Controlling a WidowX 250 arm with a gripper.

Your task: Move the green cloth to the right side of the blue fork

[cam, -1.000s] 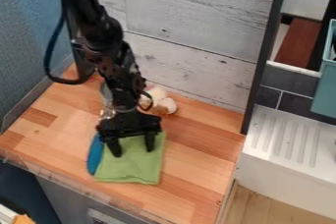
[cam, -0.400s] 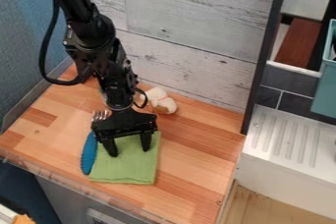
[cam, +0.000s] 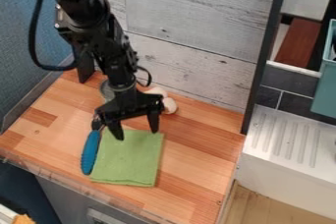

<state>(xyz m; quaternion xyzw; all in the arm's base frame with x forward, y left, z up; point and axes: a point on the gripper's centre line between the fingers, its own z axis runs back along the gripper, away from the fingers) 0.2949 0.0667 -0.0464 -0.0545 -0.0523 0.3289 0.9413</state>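
Gripper (cam: 137, 135) moved from over the middle of the green cloth (cam: 128, 161) to its far edge. Fingers spread, nothing clamped, likely to leave the cloth free. Cloth lies flat on the wooden counter (cam: 190, 169), blue fork (cam: 91, 152) along its left edge, so placement probably meets the goal.

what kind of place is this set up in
It looks like a mock or toy kitchen corner, probably in a lab: a wood-plank counter carries a folded green cloth and a blue-handled utensil, with a white ribbed drainboard beside it.
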